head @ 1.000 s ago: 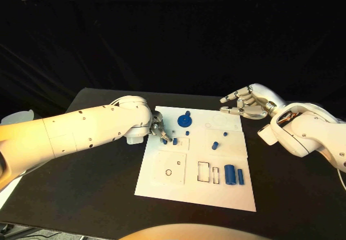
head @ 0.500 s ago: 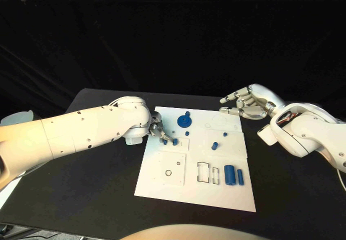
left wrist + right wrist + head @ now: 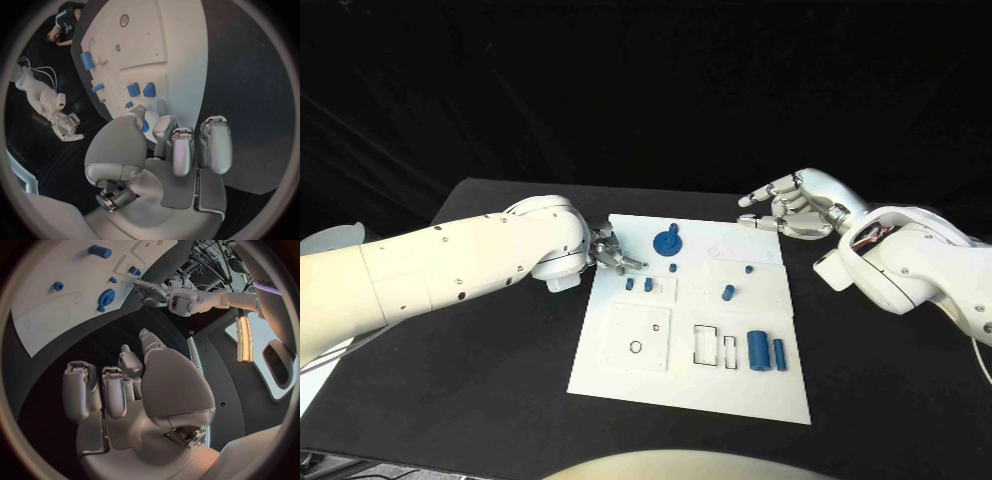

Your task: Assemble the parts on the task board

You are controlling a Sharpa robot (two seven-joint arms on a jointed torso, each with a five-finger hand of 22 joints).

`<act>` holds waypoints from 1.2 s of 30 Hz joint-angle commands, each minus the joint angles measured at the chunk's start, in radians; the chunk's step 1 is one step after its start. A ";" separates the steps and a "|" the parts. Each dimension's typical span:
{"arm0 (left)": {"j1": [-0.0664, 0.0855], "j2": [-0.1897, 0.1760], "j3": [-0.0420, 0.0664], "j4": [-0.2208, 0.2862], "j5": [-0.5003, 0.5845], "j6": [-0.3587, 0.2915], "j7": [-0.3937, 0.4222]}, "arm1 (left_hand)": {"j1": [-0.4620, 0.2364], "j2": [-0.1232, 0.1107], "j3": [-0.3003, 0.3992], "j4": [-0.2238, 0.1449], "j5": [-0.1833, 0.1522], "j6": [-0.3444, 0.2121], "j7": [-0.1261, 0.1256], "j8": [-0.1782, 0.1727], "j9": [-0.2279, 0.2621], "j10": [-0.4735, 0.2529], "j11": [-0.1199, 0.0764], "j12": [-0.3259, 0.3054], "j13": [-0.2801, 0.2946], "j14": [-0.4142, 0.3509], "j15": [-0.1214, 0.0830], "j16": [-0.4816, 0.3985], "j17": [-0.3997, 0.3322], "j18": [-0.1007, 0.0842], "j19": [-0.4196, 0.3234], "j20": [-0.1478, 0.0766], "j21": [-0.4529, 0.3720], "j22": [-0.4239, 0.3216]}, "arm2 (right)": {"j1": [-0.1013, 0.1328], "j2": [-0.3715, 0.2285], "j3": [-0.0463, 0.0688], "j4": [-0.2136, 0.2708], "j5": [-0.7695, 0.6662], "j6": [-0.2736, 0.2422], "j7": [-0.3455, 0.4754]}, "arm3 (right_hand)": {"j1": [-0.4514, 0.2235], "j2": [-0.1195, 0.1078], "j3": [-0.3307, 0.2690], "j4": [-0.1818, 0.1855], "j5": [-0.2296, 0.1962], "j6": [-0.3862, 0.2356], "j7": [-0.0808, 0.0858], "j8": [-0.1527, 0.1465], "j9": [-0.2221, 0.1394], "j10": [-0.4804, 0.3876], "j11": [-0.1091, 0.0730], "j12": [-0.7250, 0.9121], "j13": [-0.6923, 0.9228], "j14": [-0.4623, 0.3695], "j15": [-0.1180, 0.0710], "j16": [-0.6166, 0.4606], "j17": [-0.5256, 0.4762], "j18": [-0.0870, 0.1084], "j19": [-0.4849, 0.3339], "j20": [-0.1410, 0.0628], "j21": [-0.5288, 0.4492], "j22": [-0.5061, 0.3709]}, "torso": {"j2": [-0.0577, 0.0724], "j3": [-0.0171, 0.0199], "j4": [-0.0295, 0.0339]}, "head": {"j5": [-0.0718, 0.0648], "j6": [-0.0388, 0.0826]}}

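Lying flat in the middle of the black table (image 3: 488, 400), the white rectangular task board (image 3: 678, 375) has bare tabletop along its near edge and both long sides. The left hand (image 3: 610, 252) hangs at the board's far left edge, fingers spread and holding nothing; in the left wrist view its fingertips (image 3: 164, 108) hover just above the white surface, near two small blue blocks (image 3: 141, 90) that stand side by side in their recess. In the head view these same blocks sit just beside the hand, toward the robot. The blue gear with its upright knob (image 3: 669, 240) stands near the board's far edge, just to the right of the left hand's fingers, with a small blue peg (image 3: 674, 267) close by.

The right hand (image 3: 788, 210) floats over the black table beyond the board's far right corner, well apart from every part, its fingers loosely curled and apart, gripping nothing; the right wrist view shows dark table under its fingers (image 3: 103, 390).

Another small blue peg (image 3: 750, 268) and a slanted blue cylinder (image 3: 730, 292) lie on the right half. Near the right edge, a large blue cylinder (image 3: 760, 349) and a slim blue bar (image 3: 780, 351) lie side by side, beside two empty rectangular slots (image 3: 720, 345). A small ring-shaped hole (image 3: 636, 346) marks the left half.
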 commanded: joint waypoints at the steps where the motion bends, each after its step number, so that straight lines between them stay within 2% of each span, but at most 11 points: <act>1: 0.001 -0.002 0.002 0.007 0.093 -0.150 0.113 | 0.011 -0.016 0.024 0.001 0.005 -0.019 0.007 -0.009 -0.011 -0.030 0.008 -0.041 -0.044 0.106 0.010 0.003 0.263 0.016 0.008 0.011 -0.035 0.043 | -0.001 0.000 0.000 0.000 -0.003 0.011 0.004 | 0.002 0.010 -0.004 0.000 0.001 0.005 -0.001 0.001 0.001 -0.003 -0.004 -0.001 0.000 0.084 0.001 -0.006 0.190 0.007 -0.004 -0.003 -0.006 -0.002 | 0.000 -0.0007 -0.0004 | -0.003 0.002; 7: 0.001 -0.004 0.003 0.015 0.102 -0.226 0.235 | -0.012 -0.085 0.029 -0.002 0.004 -0.051 0.022 -0.006 -0.027 -0.115 0.024 -0.142 -0.162 0.083 0.021 -0.048 0.190 0.051 -0.050 0.024 -0.194 -0.104 | -0.001 0.000 0.000 -0.002 -0.003 0.011 0.004 | 0.002 0.010 -0.004 0.000 0.001 0.005 -0.001 0.001 0.001 -0.003 -0.004 -0.001 0.000 0.084 0.001 -0.006 0.190 0.007 -0.004 -0.003 -0.006 -0.002 | 0.000 0.0001 -0.0013 | -0.008 0.004; 9: 0.001 -0.001 0.003 0.016 0.084 -0.248 0.296 | 0.001 -0.094 0.013 -0.002 0.003 -0.084 0.036 -0.008 -0.035 -0.200 0.036 -0.223 -0.248 0.042 0.033 -0.130 0.088 0.078 -0.112 0.032 -0.337 -0.231 | -0.001 0.000 0.000 -0.002 -0.003 0.011 0.004 | 0.002 0.010 -0.004 0.000 0.001 0.005 -0.001 0.001 0.001 -0.003 -0.004 -0.001 0.000 0.084 0.001 -0.006 0.190 0.007 -0.004 -0.003 -0.006 -0.002 | 0.000 0.0001 -0.0008 | -0.010 0.006; 11: 0.001 0.007 0.003 0.013 0.045 -0.266 0.356 | 0.077 -0.094 0.004 -0.017 -0.002 -0.136 0.062 -0.024 -0.054 -0.296 0.061 -0.290 -0.305 -0.044 0.056 -0.277 -0.079 0.118 -0.223 0.050 -0.580 -0.438 | -0.001 0.000 0.000 -0.003 -0.003 0.011 0.004 | 0.002 0.010 -0.004 0.000 0.001 0.005 -0.001 0.001 0.001 -0.003 -0.004 -0.001 0.000 0.084 0.001 -0.006 0.190 0.007 -0.004 -0.003 -0.006 -0.002 | 0.001 0.0003 0.0004 | -0.012 0.007; 12: 0.001 0.013 0.002 0.010 0.014 -0.273 0.385 | 0.145 -0.089 0.019 -0.037 -0.003 -0.165 0.081 -0.041 -0.071 -0.346 0.075 -0.324 -0.328 -0.101 0.069 -0.365 -0.171 0.129 -0.272 0.062 -0.681 -0.520 | -0.001 0.001 0.000 -0.003 -0.003 0.011 0.004 | 0.002 0.010 -0.004 0.000 0.001 0.005 -0.001 0.001 0.001 -0.003 -0.004 -0.001 0.000 0.084 0.001 -0.006 0.190 0.007 -0.004 -0.003 -0.006 -0.002 | 0.000 0.0002 0.0004 | -0.012 0.007; 15: 0.001 0.035 -0.003 -0.004 -0.093 -0.279 0.450 | 0.337 -0.101 0.091 -0.104 -0.005 -0.223 0.110 -0.116 -0.150 -0.457 0.112 -0.462 -0.444 -0.300 0.098 -0.649 -0.458 0.131 -0.326 0.093 -0.793 -0.593 | -0.001 0.002 0.000 -0.004 -0.003 0.012 0.004 | 0.002 0.010 -0.004 0.000 0.001 0.005 -0.001 0.001 0.001 -0.003 -0.004 -0.001 0.000 0.084 0.001 -0.006 0.190 0.007 -0.004 -0.003 -0.006 -0.002 | 0.001 -0.0002 0.0004 | -0.017 0.012; 19: -0.002 0.078 -0.014 -0.032 -0.250 -0.254 0.493 | 0.413 -0.141 0.132 -0.128 -0.025 -0.146 0.111 -0.233 -0.289 -0.432 0.125 -0.645 -0.649 -0.302 0.106 -0.717 -0.549 0.132 -0.288 0.103 -0.848 -0.641 | -0.001 0.004 0.000 -0.006 -0.003 0.013 0.005 | 0.002 0.010 -0.004 0.000 0.001 0.005 -0.001 0.001 0.001 -0.003 -0.004 -0.001 0.000 0.084 0.001 -0.006 0.190 0.007 -0.004 -0.003 -0.006 -0.002 | 0.001 -0.0009 -0.0003 | -0.019 0.013; 24: -0.010 0.120 -0.020 -0.068 -0.375 -0.223 0.502 | 0.443 -0.151 0.134 -0.153 -0.020 -0.085 0.084 -0.302 -0.362 -0.410 0.115 -0.732 -0.758 -0.217 0.092 -0.647 -0.511 0.138 -0.228 0.087 -0.846 -0.651 | -0.001 0.007 0.000 -0.006 -0.003 0.014 0.005 | 0.002 0.010 -0.005 0.000 0.002 0.005 -0.001 0.001 0.001 -0.003 -0.004 -0.001 0.000 0.084 0.001 -0.006 0.190 0.007 -0.004 -0.003 -0.006 -0.002 | 0.000 -0.0002 -0.0006 | -0.021 0.015; 29: -0.022 0.154 -0.022 -0.105 -0.455 -0.191 0.493 | 0.432 -0.153 0.111 -0.160 -0.019 -0.020 0.081 -0.375 -0.433 -0.364 0.108 -0.797 -0.859 -0.054 0.076 -0.404 -0.280 0.138 -0.124 0.071 -0.825 -0.648 | -0.001 0.008 0.000 -0.006 -0.003 0.014 0.006 | 0.001 0.010 -0.006 0.001 0.003 0.004 -0.001 0.001 0.001 -0.003 -0.004 0.000 0.000 0.084 0.001 -0.006 0.190 0.007 -0.004 -0.003 -0.006 -0.002 | 0.001 -0.0007 -0.0008 | -0.024 0.015; 33: -0.030 0.170 -0.022 -0.120 -0.487 -0.159 0.483 | 0.426 -0.150 0.105 -0.159 -0.018 0.030 0.085 -0.402 -0.461 -0.317 0.104 -0.821 -0.903 0.015 0.075 -0.266 -0.132 0.109 -0.040 0.067 -0.655 -0.504 | -0.001 0.008 0.000 -0.006 -0.003 0.015 0.006 | 0.001 0.010 -0.006 0.001 0.003 0.004 -0.001 0.001 0.001 -0.003 -0.004 0.000 0.000 0.084 0.001 -0.006 0.190 0.007 -0.004 -0.003 -0.006 -0.002 | 0.003 -0.0011 -0.0015 | -0.025 0.013; 36: -0.034 0.178 -0.022 -0.126 -0.498 -0.140 0.477 | 0.418 -0.150 0.102 -0.155 -0.018 0.054 0.086 -0.417 -0.475 -0.286 0.103 -0.835 -0.925 0.029 0.077 -0.233 -0.099 0.096 -0.013 0.067 -0.575 -0.432 | -0.001 0.008 0.000 -0.005 -0.003 0.015 0.006 | 0.001 0.010 -0.006 0.001 0.003 0.004 -0.001 0.001 0.001 -0.003 -0.004 0.000 0.000 0.084 0.001 -0.006 0.190 0.007 -0.004 -0.003 -0.006 -0.002 | 0.003 -0.0016 -0.0020 | -0.025 0.013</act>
